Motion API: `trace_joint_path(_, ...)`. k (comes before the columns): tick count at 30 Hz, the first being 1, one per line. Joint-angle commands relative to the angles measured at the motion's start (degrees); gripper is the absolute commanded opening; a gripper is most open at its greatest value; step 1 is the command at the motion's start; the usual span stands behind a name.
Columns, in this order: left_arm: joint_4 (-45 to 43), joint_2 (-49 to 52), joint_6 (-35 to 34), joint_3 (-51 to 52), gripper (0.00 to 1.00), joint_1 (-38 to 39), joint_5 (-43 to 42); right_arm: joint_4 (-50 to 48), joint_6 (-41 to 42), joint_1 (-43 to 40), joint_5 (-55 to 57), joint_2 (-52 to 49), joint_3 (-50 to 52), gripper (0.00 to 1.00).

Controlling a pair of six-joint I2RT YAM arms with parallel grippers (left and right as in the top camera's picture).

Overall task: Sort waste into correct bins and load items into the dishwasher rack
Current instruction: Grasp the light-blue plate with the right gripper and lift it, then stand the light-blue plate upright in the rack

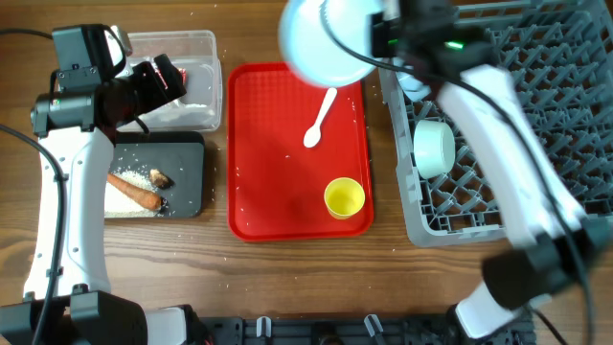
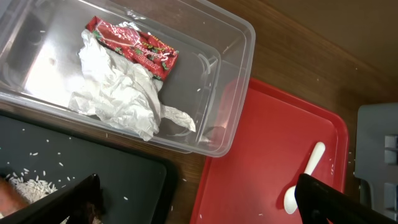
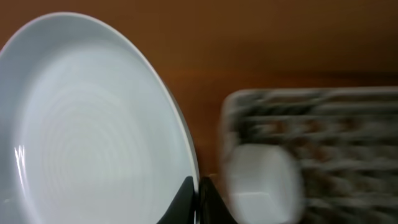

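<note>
**Plate in the air, bound for the rack**

At the upper left of the overhead view the left pincer (image 2: 198,186) hangs spread wide and empty over the tub (image 2: 236,93). The wrapper (image 2: 134,46) and napkin (image 2: 118,93) lie inside the tub. Just below it, the black tray (image 1: 187,163) holds the carrot (image 1: 134,189), the rice (image 1: 123,203) and the lump (image 1: 161,178). By the look of it, the waste is sorted.

In the middle, the red tray (image 1: 278,182) carries the spoon (image 1: 319,120) and, below it, the cup (image 1: 344,197), both apart and untouched.

At the upper centre the right pincer (image 3: 198,196) is clamped on the rim of the plate (image 1: 321,43). It holds the plate above the red tray's top edge, just left of the rack (image 1: 565,115). So the step in hand is loading the plate. The next move likely calls for carrying it right, tipping it on edge and lowering it between pegs. The row should be clear of the white bowl (image 1: 433,149), which is already on its side near the rack's left wall. Only then should the pincer let go. The spoon and cup would follow.

Hard to make out:
- The right wrist view is blurred, so the rack and bowl are only smears there.
- The plate and right arm cover the rack's upper-left corner. A pale shape sits there, but I cannot tell what it is.
- The left fingers are cut off by the bottom of their own view.
- Loose grains dot the worktop (image 1: 287,278) and red tray, too small to judge.
</note>
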State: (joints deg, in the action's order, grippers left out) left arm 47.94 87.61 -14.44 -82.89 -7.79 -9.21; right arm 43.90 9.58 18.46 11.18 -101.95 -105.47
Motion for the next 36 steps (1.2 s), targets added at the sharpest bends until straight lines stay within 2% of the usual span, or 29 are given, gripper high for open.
trace_joint_path(1,-0.2,0.5,0.1,-0.6,1.0,-0.3,0.1,2.3,-9.4,-2.8,32.8,4.1,-0.4,0.04)
trace_joint_path(3,-0.2,0.5,0.1,-0.6,1.0,-0.3,0.1,2.2,-20.4,-4.6,46.8,3.7,-0.4,0.04)
trace_joint_path(6,-0.2,0.5,0.1,-0.6,1.0,-0.3,0.1,2.3,-30.7,-8.4,51.9,1.9,-0.2,0.04)
trace_joint_path(10,-0.2,0.5,0.1,-0.6,1.0,-0.3,0.1,2.2,-32.1,-11.1,51.3,-1.1,-0.2,0.04)
trace_joint_path(14,-0.2,0.5,0.1,-0.6,1.0,-0.3,0.1,4.7,-31.5,-12.0,43.3,-5.9,-0.2,0.04)
trace_joint_path(20,-0.2,0.5,0.1,-0.6,1.0,-0.3,0.1,7.3,-30.4,-11.9,40.2,-13.3,-0.2,0.04)
trace_joint_path(21,-0.2,0.5,0.1,-0.6,1.0,-0.3,0.1,7.6,-30.3,-11.9,37.9,-13.7,-0.2,0.2)
trace_joint_path(22,-0.2,0.5,0.1,-0.6,1.0,-0.3,0.1,8.4,-30.0,-11.9,32.4,-13.9,-0.2,0.64)
trace_joint_path(23,-0.2,0.5,0.1,-0.6,1.0,-0.3,0.1,8.4,-29.7,-11.9,28.7,-13.9,-0.2,1.0)
trace_joint_path(27,-0.2,0.5,0.1,-0.6,1.0,-0.3,0.1,8.4,-25.4,-10.1,31.2,-12.0,-1.1,1.0)
trace_joint_path(29,-0.2,0.5,0.1,-0.6,1.0,-0.3,0.1,8.8,-22.2,-7.7,28.7,-9.4,-2.6,1.0)
trace_joint_path(31,-0.2,0.5,0.1,-0.6,1.0,-0.3,0.1,8.2,-22.1,-2.3,11.3,-6.0,-3.1,1.0)
trace_joint_path(34,-0.2,0.5,0.1,-0.6,1.0,-0.3,0.1,4.5,-11.8,4.5,-17.3,-6.8,-1.9,1.0)
trace_joint_path(36,-0.2,0.5,0.1,-0.6,1.0,-0.3,0.1,4.1,-7.6,6.0,-25.2,-8.8,-0.6,1.0)
